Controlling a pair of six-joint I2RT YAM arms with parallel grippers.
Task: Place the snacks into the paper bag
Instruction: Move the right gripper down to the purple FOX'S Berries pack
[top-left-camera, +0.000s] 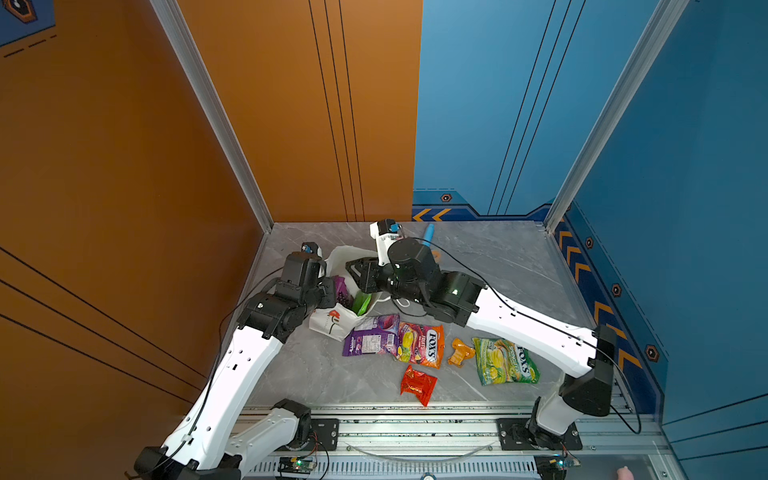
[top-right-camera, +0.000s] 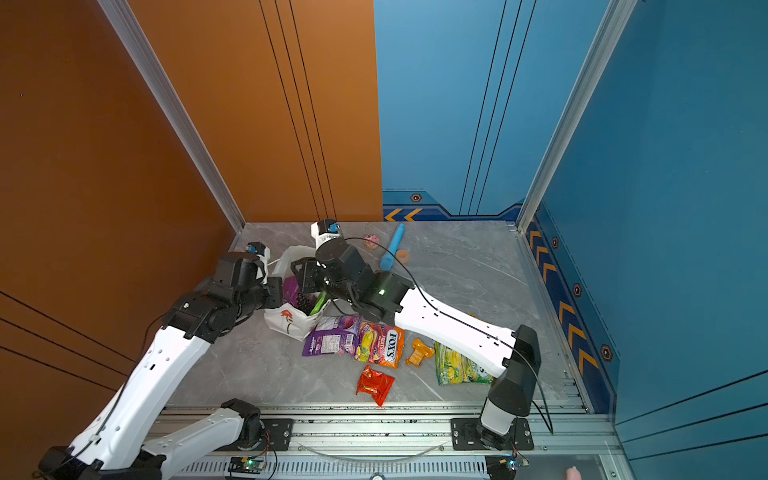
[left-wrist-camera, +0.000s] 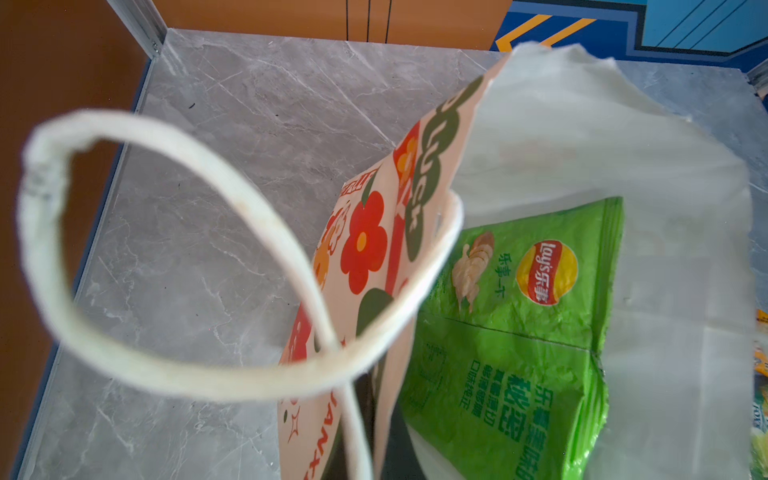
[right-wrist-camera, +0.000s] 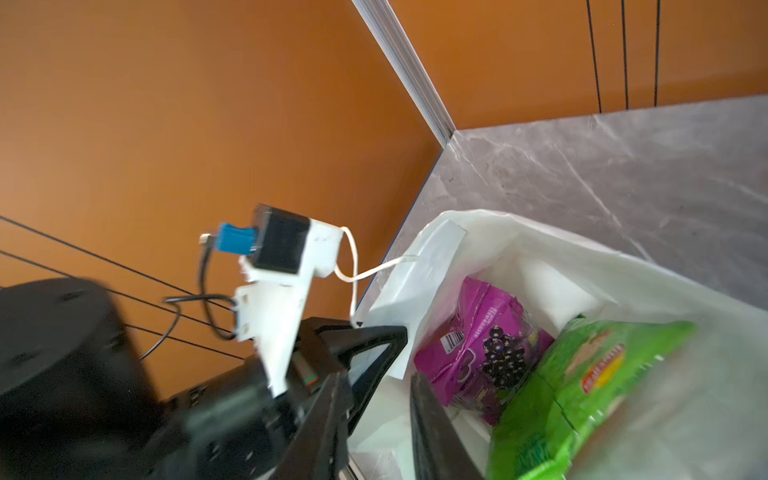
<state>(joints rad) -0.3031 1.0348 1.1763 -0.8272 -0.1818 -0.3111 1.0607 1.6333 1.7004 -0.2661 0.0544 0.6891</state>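
The paper bag (top-left-camera: 330, 326) stands at the back left, its mouth held wide. My left gripper (top-left-camera: 332, 289) is shut on the bag's wall (left-wrist-camera: 386, 407), under its cord handle (left-wrist-camera: 166, 370). My right gripper (right-wrist-camera: 382, 449) hovers open over the mouth with nothing between its jaws. A large green chip bag (right-wrist-camera: 582, 382) and a purple pack (right-wrist-camera: 478, 345) lie inside. On the table lie a purple pack (top-left-camera: 371, 335), an orange FOX'S bag (top-left-camera: 422, 344), a small orange packet (top-left-camera: 460, 351), a green FOX'S bag (top-left-camera: 505, 360) and a red packet (top-left-camera: 417, 384).
A blue tube (top-right-camera: 392, 247), a small pink toy (top-right-camera: 371, 240) and an orange ring (top-right-camera: 402, 255) lie at the back of the grey marble table (top-right-camera: 478, 270). The orange wall and metal post close off the left. The right forearm (top-right-camera: 449, 324) spans over the green FOX'S bag.
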